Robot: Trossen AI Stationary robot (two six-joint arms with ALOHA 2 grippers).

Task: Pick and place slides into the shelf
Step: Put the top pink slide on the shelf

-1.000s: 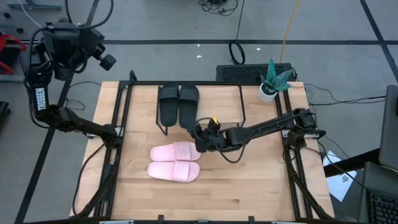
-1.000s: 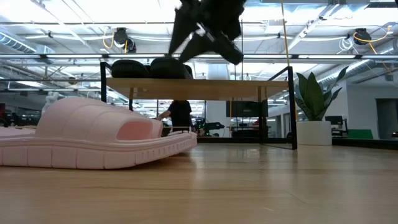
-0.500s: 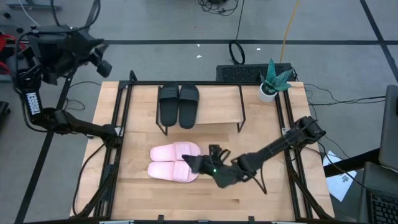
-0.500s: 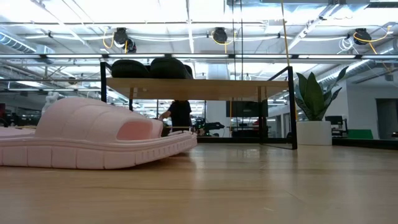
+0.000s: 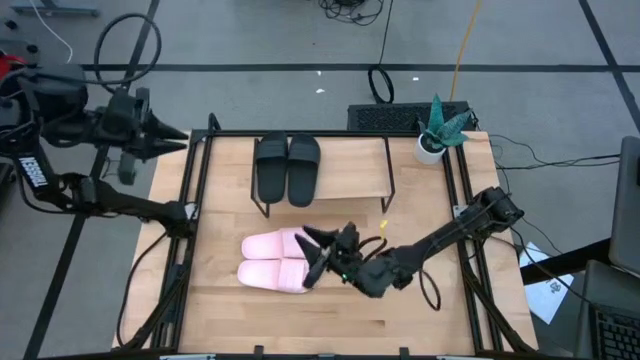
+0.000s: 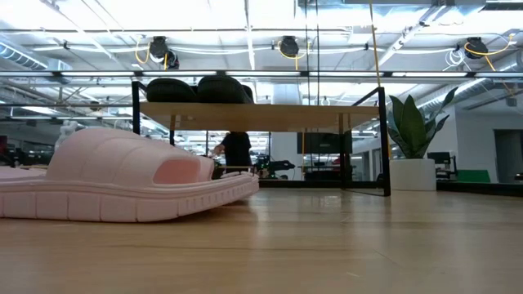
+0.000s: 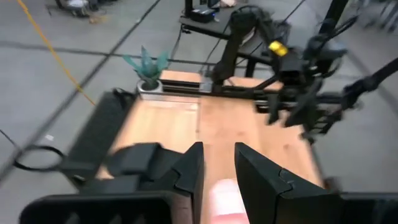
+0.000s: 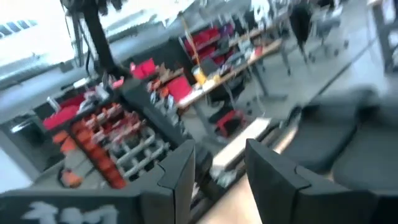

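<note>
Two black slides (image 5: 287, 167) lie side by side on the left part of the shelf's (image 5: 350, 170) wooden top; the low view shows them (image 6: 196, 88) on the board (image 6: 261, 115). Two pink slides (image 5: 278, 260) rest soles down on the table in front of the shelf, the nearer one large in the low view (image 6: 122, 184). My right gripper (image 5: 315, 257) hangs open over the pink slides' right ends, with nothing between its fingers (image 8: 219, 168). My left gripper (image 5: 183, 138) is raised at the table's far left corner, open and bare (image 7: 219, 171).
A potted plant (image 5: 438, 132) stands at the table's far right corner. Black frame rails (image 5: 195, 230) run along both sides of the table. The right half of the shelf top and the table's near strip (image 5: 330, 320) are bare wood.
My right gripper has drawn back from the shelf's front edge toward the near edge, rolling as it went, and now hangs over the pink slides' right ends; it has left the low view. My left gripper has swung round and now points toward the table's right. No slide has moved.
</note>
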